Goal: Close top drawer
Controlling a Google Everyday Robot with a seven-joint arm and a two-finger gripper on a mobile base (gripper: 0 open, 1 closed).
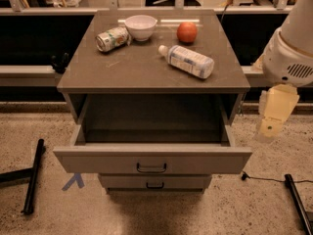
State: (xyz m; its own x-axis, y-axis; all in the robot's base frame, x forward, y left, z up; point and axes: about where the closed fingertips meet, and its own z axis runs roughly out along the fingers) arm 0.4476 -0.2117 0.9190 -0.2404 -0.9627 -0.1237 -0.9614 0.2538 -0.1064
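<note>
Grey-brown laminate, stiff and flat, makes up the top drawer (152, 159), which stands pulled far out of the cabinet beneath the counter (146, 70), its deep box open to the camera and, as far as the shadowed interior shows, holding nothing. An empty box of rigid board should be fairly light and should slide straight back in without flexing, so I judge that a grasp is hardly needed: a steady push against the broad front panel, near its middle so the box does not skew, would probably do it. The panel looks smooth (a contact could skid along it if it lands at a slant), so a square approach seems wise. Off to the right and well apart from the drawer hangs the robot's pale end effector (272, 122), level with the open box and touching nothing; whether it is released or clenched I cannot tell. Smallest is the dark metal handle (151, 168) at the centre of the panel, a thin bar that offers a firm hold but matters more for pulling than for closing. Below sits a shallower drawer front (155, 181), shut.
</note>
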